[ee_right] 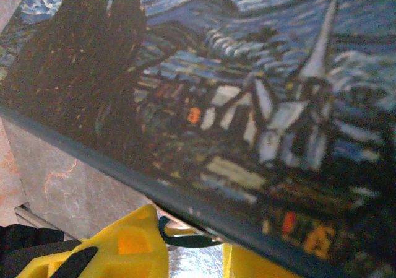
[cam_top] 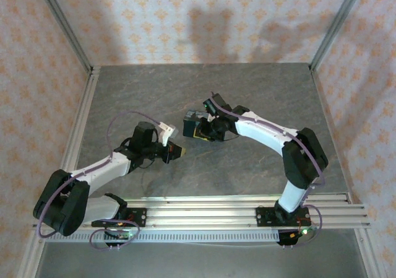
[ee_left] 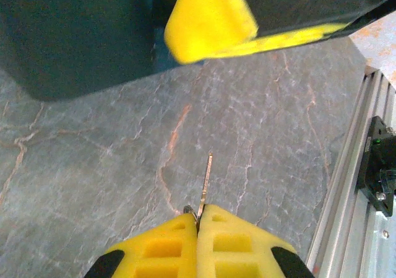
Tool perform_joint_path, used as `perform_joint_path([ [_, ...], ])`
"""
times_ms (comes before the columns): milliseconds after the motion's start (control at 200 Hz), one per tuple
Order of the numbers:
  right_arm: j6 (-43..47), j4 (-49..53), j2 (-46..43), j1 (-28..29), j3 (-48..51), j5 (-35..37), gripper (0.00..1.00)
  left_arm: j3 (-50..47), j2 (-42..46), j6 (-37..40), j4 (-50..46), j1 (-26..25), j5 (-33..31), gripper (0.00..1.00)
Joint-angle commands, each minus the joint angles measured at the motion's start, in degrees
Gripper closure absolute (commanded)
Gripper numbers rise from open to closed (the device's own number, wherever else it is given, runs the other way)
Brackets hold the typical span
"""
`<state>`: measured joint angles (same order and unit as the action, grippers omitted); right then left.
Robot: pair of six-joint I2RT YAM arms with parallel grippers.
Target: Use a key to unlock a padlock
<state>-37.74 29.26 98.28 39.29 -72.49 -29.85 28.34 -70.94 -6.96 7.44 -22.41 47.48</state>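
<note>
My left gripper (ee_left: 199,213) is shut on a thin silvery key (ee_left: 208,178). Its blade sticks straight out past the yellow fingertips, over the stone-patterned table, with a small ring (ee_left: 190,211) beside the pads. From above, the left gripper (cam_top: 175,151) sits just left of and below the right gripper (cam_top: 199,131). The right gripper (ee_right: 192,244) is against the near side of a dark blue painted box (ee_right: 235,92). Between its yellow fingers (ee_right: 127,247) sits a small dark blue-green curved piece with a silvery patch, which I take for the padlock (ee_right: 185,239); the box hides most of it.
The painted box (cam_top: 195,121) lies mid-table; in the left wrist view its dark side (ee_left: 74,36) and a yellow finger (ee_left: 210,18) of the right gripper loom just ahead of the key. An aluminium rail (ee_left: 346,191) runs along the near edge. Wallpapered walls enclose the table.
</note>
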Motion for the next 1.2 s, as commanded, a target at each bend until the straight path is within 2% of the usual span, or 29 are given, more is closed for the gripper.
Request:
perform_joint_path([
  [0, -1.1, 0.0, -2.9, -0.6, -1.2, -2.7, 1.0, 1.4, -2.6, 0.4, 5.4, 0.0, 4.0, 1.0],
  [125, -2.0, -1.3, -3.6, -1.1, -0.3, -4.0, 1.0, 1.2, -4.5, -2.4, 11.8, 0.0, 5.2, 1.0],
  [285, -3.0, -2.6, -3.7, -1.4, 0.4, -5.1, 1.0, 2.0, -6.1, -2.9, 13.2, 0.1, 6.0, 1.0],
  [711, -2.9, -3.7, -5.2, -1.4, 2.2, -4.2, 1.0, 4.2, -15.1, -11.3, 22.9, 2.4, 11.9, 1.0],
  [856, -3.2, -4.4, -5.7, -1.4, 3.2, -4.0, 1.0, 4.6, -15.9, -11.6, 23.0, 3.6, 13.8, 1.0],
  [1196, -4.6, -5.8, -6.0, -1.5, 3.7, -3.6, 1.0, 4.0, -15.3, -9.3, 20.8, 3.6, 14.0, 1.0],
])
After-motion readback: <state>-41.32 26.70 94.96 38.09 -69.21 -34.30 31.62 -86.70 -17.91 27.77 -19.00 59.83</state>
